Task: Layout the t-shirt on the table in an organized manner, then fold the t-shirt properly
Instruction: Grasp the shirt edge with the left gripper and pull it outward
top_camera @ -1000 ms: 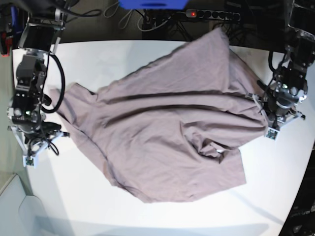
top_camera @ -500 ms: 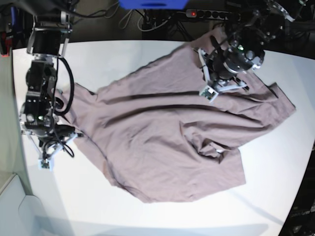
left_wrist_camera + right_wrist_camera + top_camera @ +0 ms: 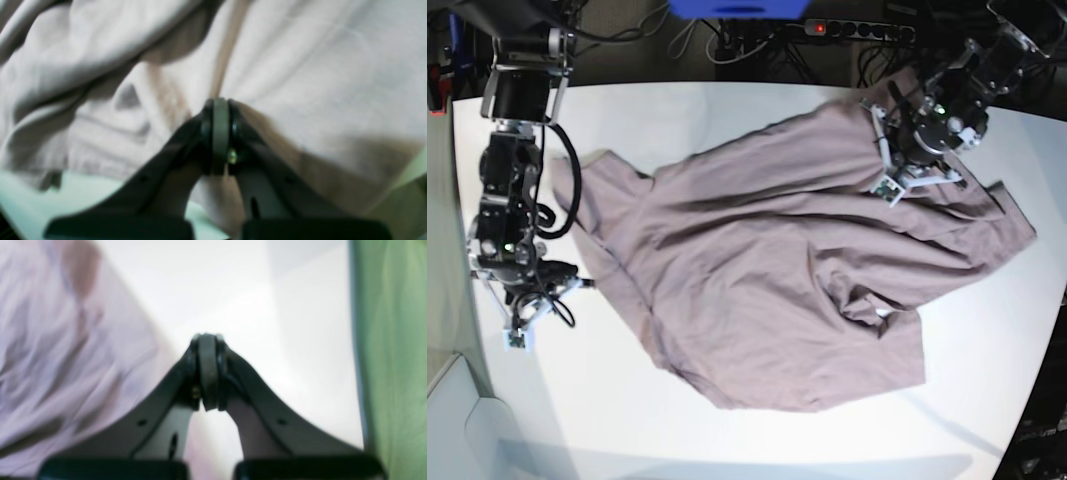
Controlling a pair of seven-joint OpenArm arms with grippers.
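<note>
My two arms are showing black jointed housings with silver metal brackets and looping black cables (image 3: 562,190). Small green lights are glowing on both wrists. My dark curved jaws are carrying grey pads (image 3: 220,130), small holes and a brass-coloured screw (image 3: 231,156).

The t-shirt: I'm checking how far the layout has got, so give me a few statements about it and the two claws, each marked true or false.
1. The t-shirt lies flat and smooth. False: it is rumpled, with long creases and a bunched fold near its lower right.
2. The left claw is shut, with cloth all around it. True.
3. The right claw hangs over the middle of the shirt. False: it is by the shirt's edge, mostly over bare table.
4. The right claw is wide open. False: it is shut.
5. The shirt is the only cloth on the table. True.
</note>
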